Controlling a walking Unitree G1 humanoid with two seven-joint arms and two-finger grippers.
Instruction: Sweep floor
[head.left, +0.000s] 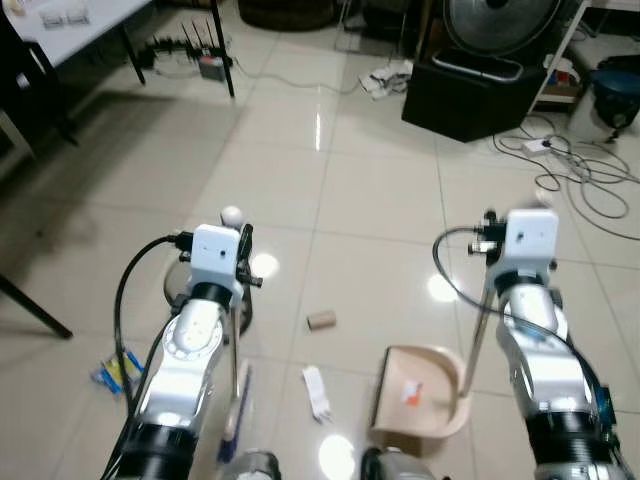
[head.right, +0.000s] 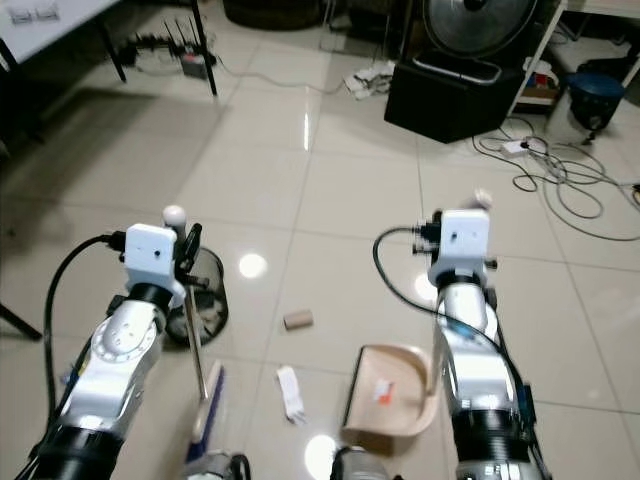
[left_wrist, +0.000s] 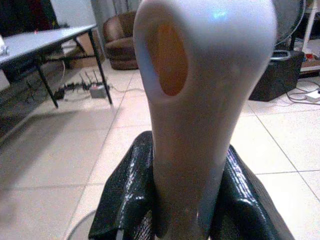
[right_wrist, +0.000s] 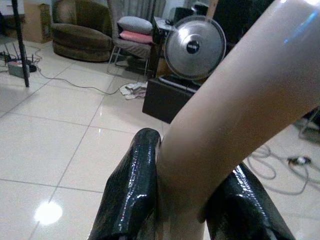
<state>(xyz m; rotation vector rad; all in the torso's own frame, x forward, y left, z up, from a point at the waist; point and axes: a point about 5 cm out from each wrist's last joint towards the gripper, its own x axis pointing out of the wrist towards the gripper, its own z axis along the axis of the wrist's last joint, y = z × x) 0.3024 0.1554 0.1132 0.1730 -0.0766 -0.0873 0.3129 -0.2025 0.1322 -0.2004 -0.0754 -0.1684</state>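
Beige plastic dustpan (head.left: 420, 395) hangs just above the floor, low centre, its handle clamped in the right gripper (right_wrist: 192, 200); the left gripper (left_wrist: 182, 200) clamps the blue-bristled broom (head.left: 236, 400). A hard stroke could roll the cardboard tube (head.left: 321, 320) past the pan.

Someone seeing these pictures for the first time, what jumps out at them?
The two silver arms: the left gripper clamps a broom handle, and the right gripper clamps the handle of a beige dustpan held just above the tiles. Between them lie a cardboard tube and a white scrap.
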